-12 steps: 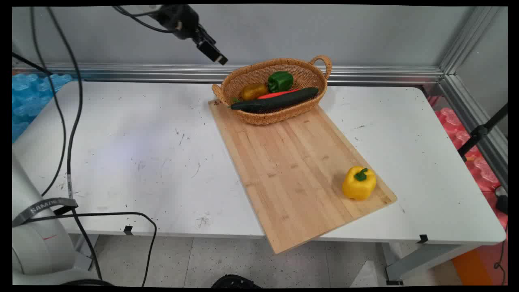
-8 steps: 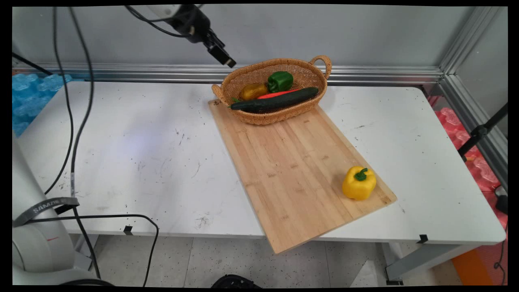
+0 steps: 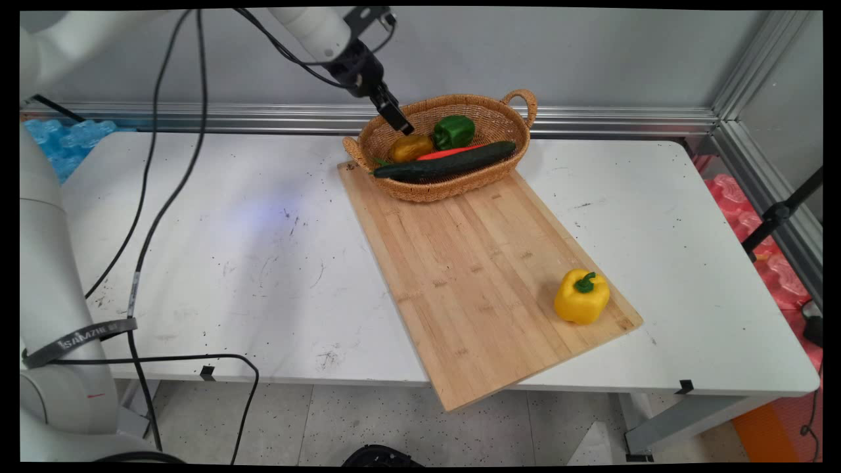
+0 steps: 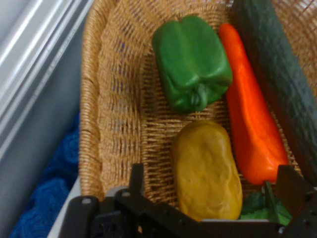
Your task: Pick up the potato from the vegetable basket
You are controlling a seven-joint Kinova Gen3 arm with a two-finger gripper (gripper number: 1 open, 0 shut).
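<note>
Down from the top edge, your claw now hangs spread wide over the wicker basket, straddling the potato beside the green pepper; it looks firm, smooth, best gripped across its middle.

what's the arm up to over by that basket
The claw hangs open over the left end of the wicker basket, holding nothing. In the hand view a yellow-brown potato sits between its two fingers, closest of anything to it. Beside the potato lie a green bell pepper, an orange carrot and a dark cucumber, all inside the basket. The basket stands on the far end of a wooden cutting board, and a yellow bell pepper sits alone near the board's near right corner.
</note>
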